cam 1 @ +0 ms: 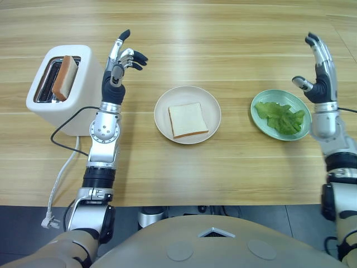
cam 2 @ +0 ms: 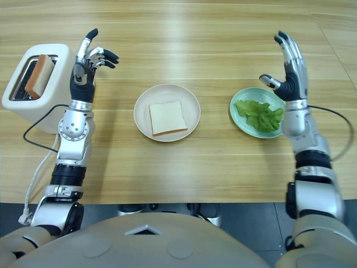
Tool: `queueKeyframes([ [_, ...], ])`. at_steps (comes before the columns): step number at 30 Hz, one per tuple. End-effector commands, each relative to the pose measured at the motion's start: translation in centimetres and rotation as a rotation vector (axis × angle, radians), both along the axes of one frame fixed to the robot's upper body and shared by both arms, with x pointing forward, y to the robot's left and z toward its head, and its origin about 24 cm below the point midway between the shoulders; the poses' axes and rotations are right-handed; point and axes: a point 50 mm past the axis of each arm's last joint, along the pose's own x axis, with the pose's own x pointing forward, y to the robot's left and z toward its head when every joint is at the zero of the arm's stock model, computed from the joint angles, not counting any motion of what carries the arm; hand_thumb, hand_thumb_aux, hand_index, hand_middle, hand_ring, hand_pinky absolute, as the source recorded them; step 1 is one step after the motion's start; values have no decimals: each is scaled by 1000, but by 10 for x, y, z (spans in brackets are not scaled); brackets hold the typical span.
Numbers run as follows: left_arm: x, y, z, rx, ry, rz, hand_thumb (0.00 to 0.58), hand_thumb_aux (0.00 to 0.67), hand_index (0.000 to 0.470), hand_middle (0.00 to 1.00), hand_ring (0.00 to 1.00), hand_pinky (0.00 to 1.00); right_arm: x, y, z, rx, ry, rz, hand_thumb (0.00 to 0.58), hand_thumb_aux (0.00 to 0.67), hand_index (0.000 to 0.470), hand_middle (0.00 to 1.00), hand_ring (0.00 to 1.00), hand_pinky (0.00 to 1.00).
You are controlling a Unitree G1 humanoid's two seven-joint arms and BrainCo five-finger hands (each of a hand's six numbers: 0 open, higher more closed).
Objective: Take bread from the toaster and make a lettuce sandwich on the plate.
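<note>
A white toaster (cam 1: 56, 95) stands at the table's left with one bread slice (cam 1: 65, 77) sticking up from a slot. My left hand (cam 1: 121, 60) is raised just right of the toaster, fingers loosely spread and holding nothing. In the middle sits a cream plate (cam 1: 187, 114) with one slice of white bread (cam 1: 187, 120) lying flat on it. To the right a green plate (cam 1: 280, 114) holds lettuce leaves (cam 1: 281, 117). My right hand (cam 1: 319, 70) is held upright beside that plate's far right edge, open and empty.
My arm's black cord (cam 1: 67, 137) loops across the table by my left forearm, and a white cable (cam 1: 58, 187) hangs over the front edge. Bare wooden table (cam 1: 223, 44) stretches behind the plates.
</note>
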Motion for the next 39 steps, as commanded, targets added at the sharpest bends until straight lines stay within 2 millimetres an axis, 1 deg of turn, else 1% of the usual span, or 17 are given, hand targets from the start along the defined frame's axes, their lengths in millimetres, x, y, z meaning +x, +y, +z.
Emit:
queueKeyframes([
  [1,-2,-4,-3,-10,26,-13,0,0,0,0,0,0,-2,-15,-19,-171,103,-119,0,0,0,0,0,0],
  [5,-3,-4,-6,-4,44,-11,0,0,0,0,0,0,-5,-27,-30,-249,185,-197,0,0,0,0,0,0],
  [7,-3,-4,-8,2,52,-11,0,0,0,0,0,0,-6,-29,-36,-303,237,-210,0,0,0,0,0,0],
  [13,-3,-7,-13,19,79,-18,0,0,0,0,0,0,0,-16,-51,-375,319,-163,0,0,0,0,0,0],
  [19,-2,-10,-15,21,92,-28,0,0,0,0,0,0,-2,-11,-72,-459,486,-148,0,0,0,0,0,0],
  [24,-2,-10,-17,25,102,-33,0,0,0,0,0,0,-3,-8,-81,-485,562,-141,0,0,0,0,0,0],
  [31,-3,-10,-19,31,112,-36,0,0,0,0,0,0,-4,-8,-86,-488,603,-152,0,0,0,0,0,0],
  [39,-2,-12,-23,47,126,-40,0,0,0,0,0,0,0,-8,-81,-490,564,-174,0,0,0,0,0,0],
])
